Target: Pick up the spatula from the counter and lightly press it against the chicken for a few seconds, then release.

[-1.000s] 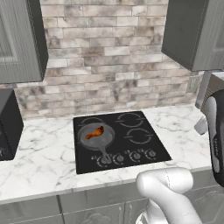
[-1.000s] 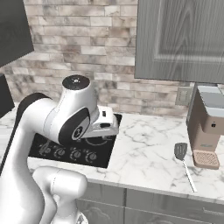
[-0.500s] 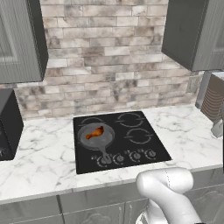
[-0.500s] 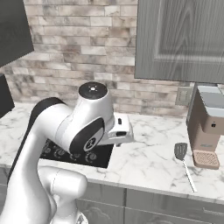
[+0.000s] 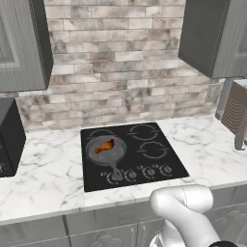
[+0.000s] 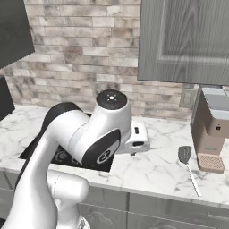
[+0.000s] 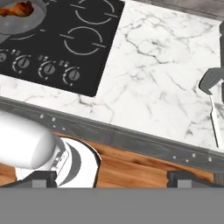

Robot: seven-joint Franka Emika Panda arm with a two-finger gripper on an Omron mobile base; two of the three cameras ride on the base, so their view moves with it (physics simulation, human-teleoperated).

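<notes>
Spatula (image 7: 209, 80) cut by hand view's edge; chicken (image 7: 17, 8) cropped at top.

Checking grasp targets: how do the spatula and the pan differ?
The spatula lies flat on the counter by the coffee machine; the pan sits on the cooktop holding chicken. The spatula is slim with a long pale handle; the pan is round with a short one. Both handles point toward the counter's front.

We count one spatula (image 6: 184, 155) at lower right, one pan (image 5: 94, 153), one chicken piece (image 5: 104, 146), one cooktop (image 5: 176, 161), one coffee machine (image 6: 214, 129).
</notes>
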